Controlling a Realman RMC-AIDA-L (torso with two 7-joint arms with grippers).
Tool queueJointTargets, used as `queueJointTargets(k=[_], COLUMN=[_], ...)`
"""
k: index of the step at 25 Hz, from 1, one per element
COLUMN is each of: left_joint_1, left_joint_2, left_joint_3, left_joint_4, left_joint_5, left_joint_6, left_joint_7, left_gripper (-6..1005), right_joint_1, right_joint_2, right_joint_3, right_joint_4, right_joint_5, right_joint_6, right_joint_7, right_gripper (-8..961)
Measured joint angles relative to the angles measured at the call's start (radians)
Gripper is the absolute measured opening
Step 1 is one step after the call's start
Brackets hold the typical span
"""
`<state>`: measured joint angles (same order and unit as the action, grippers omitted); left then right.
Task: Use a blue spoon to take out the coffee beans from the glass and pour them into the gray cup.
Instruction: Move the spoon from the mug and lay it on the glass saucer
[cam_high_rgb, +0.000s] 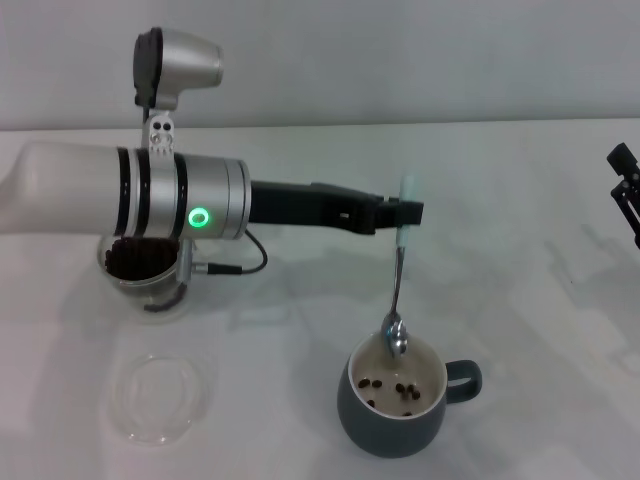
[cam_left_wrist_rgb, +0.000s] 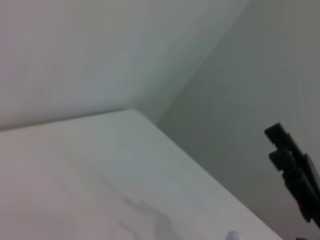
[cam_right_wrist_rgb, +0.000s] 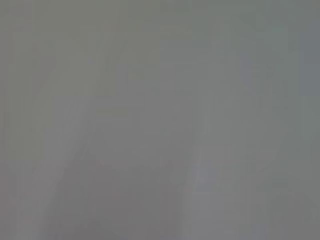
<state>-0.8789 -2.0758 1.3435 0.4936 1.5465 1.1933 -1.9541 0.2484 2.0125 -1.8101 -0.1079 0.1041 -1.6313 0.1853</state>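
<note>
My left gripper (cam_high_rgb: 405, 212) is shut on the pale blue handle of the blue spoon (cam_high_rgb: 398, 290), which hangs nearly upright. The spoon's metal bowl is just above the rim, over the cream inside of the gray cup (cam_high_rgb: 395, 425) at the front right. Several coffee beans (cam_high_rgb: 392, 388) lie in the cup's bottom. The glass (cam_high_rgb: 142, 268), filled with dark beans, stands at the left, partly hidden behind my left forearm. My right gripper (cam_high_rgb: 625, 190) is parked at the far right edge; it also shows in the left wrist view (cam_left_wrist_rgb: 292, 170).
A shallow clear glass dish (cam_high_rgb: 158, 395) lies on the white table at the front left, in front of the glass. A cable runs from my left forearm (cam_high_rgb: 130, 195) near the glass. The right wrist view shows only a plain grey surface.
</note>
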Motion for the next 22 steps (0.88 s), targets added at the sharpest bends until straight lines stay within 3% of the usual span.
queueJointTargets(k=[7, 11, 16, 22], left_joint_1=[0.037, 0.095, 0.232, 0.404], left_joint_2=[0.008, 0.015, 0.033, 0.04], left_joint_3=[-0.02, -0.1, -0.198, -0.331], left_joint_4=[0.104, 0.143, 0.159, 0.165], left_joint_5=[-0.013, -0.017, -0.019, -0.019], left_joint_6=[0.039, 0.106, 0.148, 0.187], left_joint_7=[-0.069, -0.107, -0.101, -0.025], left_gripper=[125, 126, 126, 125], right_joint_1=[0.004, 0.007, 0.01, 0.011], right_joint_2=[0.0, 0.0, 0.0, 0.0], right_joint_3=[0.002, 0.002, 0.008, 0.011], right_joint_4=[-0.007, -0.008, -0.01, -0.012], right_joint_5=[0.003, 0.004, 0.005, 0.017], right_joint_6=[0.012, 0.012, 0.014, 0.015], right_joint_7=[0.0, 0.0, 0.0, 0.003], right_gripper=[573, 573, 573, 574])
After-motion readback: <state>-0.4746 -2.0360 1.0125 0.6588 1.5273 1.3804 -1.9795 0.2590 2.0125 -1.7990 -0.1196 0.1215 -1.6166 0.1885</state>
